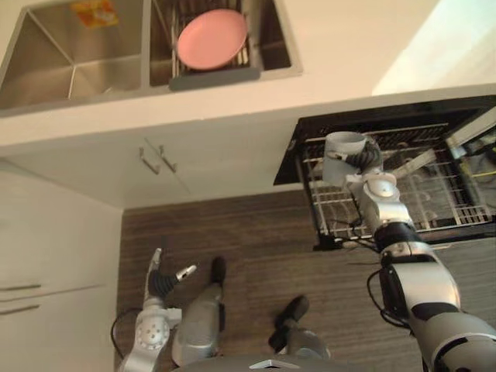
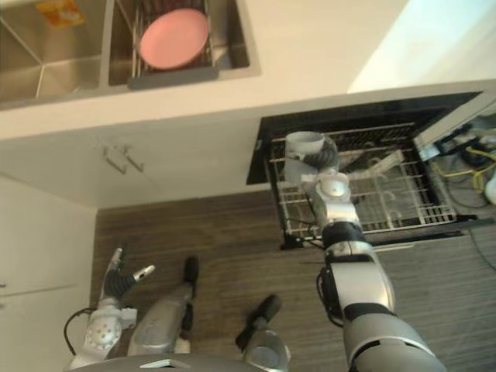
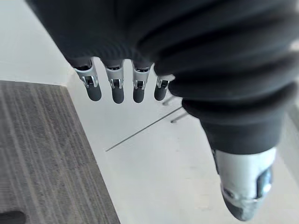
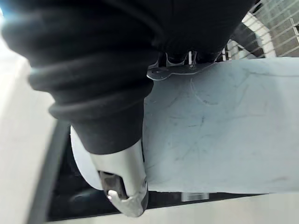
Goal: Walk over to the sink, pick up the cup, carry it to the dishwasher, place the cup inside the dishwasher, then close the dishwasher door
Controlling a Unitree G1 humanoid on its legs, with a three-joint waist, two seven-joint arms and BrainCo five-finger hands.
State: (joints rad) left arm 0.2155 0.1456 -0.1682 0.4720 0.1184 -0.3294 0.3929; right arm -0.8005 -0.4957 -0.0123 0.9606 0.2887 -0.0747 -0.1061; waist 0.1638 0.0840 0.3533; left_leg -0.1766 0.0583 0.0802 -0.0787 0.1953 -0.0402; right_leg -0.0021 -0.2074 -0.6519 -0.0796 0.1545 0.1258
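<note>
A pale grey cup point(image 1: 343, 147) hangs over the far left corner of the pulled-out wire rack point(image 1: 434, 198) of the open dishwasher. My right hand point(image 1: 364, 160) is shut on it, fingers curled round its side. In the right wrist view the cup point(image 4: 219, 135) lies against the palm with the thumb point(image 4: 124, 182) along its wall. Whether the cup touches the rack I cannot tell. My left hand point(image 1: 163, 280) hangs open low at the left over the floor, its fingers point(image 3: 117, 88) straight and holding nothing.
A double sink point(image 1: 77, 74) lies in the counter at the upper left, with a pink plate point(image 1: 211, 39) on a drainer and a yellow sponge point(image 1: 94, 12). White cabinet doors with handles point(image 1: 159, 159) stand below it. Dark wood floor point(image 1: 248, 240) lies in front.
</note>
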